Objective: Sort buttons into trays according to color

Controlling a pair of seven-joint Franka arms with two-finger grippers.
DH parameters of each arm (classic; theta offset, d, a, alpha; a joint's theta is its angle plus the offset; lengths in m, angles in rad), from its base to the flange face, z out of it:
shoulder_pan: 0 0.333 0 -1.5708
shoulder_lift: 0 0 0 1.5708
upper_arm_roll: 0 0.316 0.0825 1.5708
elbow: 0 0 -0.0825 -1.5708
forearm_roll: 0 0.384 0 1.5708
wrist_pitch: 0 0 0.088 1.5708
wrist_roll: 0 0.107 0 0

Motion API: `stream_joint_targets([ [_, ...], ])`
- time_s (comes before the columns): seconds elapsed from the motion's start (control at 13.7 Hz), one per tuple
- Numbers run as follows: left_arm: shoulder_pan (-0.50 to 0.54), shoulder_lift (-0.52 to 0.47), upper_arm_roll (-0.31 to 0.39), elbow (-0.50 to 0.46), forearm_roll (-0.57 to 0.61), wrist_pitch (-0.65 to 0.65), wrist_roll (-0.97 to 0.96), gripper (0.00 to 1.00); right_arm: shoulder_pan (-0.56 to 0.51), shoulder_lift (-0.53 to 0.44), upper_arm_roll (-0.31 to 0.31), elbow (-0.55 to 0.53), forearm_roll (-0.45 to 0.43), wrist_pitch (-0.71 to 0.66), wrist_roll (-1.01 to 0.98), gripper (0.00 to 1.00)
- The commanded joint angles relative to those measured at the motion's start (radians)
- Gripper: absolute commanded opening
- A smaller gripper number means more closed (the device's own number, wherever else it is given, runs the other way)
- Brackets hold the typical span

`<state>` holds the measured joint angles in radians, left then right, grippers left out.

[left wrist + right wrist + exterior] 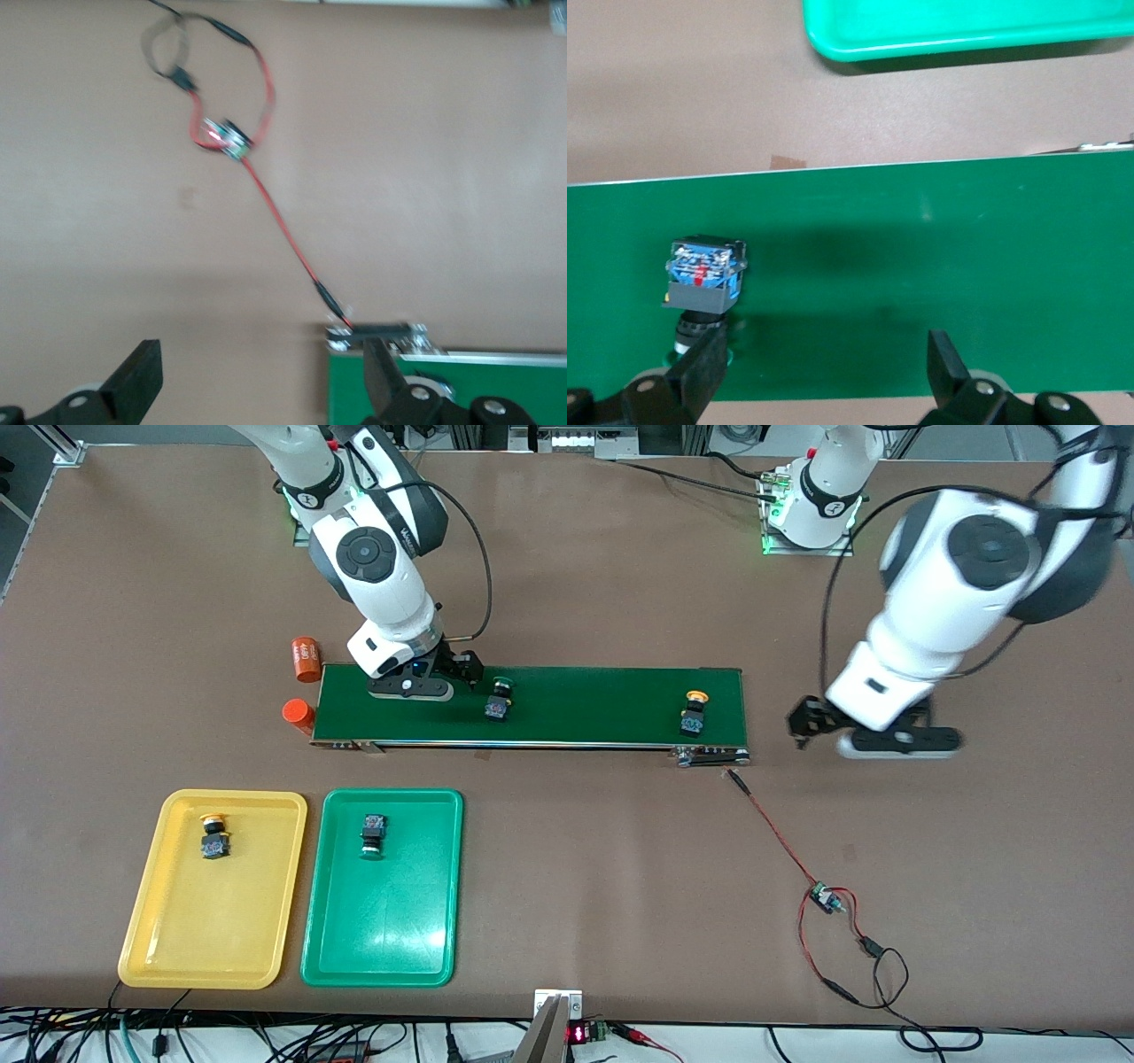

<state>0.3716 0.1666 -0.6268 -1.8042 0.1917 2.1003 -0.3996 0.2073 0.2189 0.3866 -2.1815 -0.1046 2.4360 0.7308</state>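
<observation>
With one button per tray, I sort the belt pair | right claw open over belt, beside green button | left claw open, off belt's end | next: shift, descend, pinch green button

- a brown tabletop fills the view, evenly lit.
- tangled cables run along its edge nearest the front camera.
- metal framing stands at one corner.
</observation>
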Motion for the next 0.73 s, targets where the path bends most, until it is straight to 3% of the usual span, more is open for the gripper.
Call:
stream_joint_targets([
  [0.0, 0.026, -0.004, 0.033, 0.065, -0.012, -0.072, 0.018, 1.0, 0.004, 0.026, 0.002, 0.017, -0.026, 0.014, 0.025, 1.0],
  [0.22, 0.036, 0.004, 0.068, 0.162, -0.012, -0.212, 0.019, 1.0, 0.004, 0.049, 0.0, 0.017, -0.026, 0.043, 0.025, 1.0],
  [0.51, 0.035, 0.022, 0.111, 0.209, -0.046, -0.262, 0.024, 1.0, 0.006, 0.057, 0.0, 0.019, -0.026, 0.049, 0.025, 1.0],
  [0.66, -0.005, 0.022, 0.2, 0.247, -0.121, -0.308, 0.025, 1.0, 0.004, 0.063, -0.002, 0.019, -0.027, 0.049, 0.025, 1.0],
])
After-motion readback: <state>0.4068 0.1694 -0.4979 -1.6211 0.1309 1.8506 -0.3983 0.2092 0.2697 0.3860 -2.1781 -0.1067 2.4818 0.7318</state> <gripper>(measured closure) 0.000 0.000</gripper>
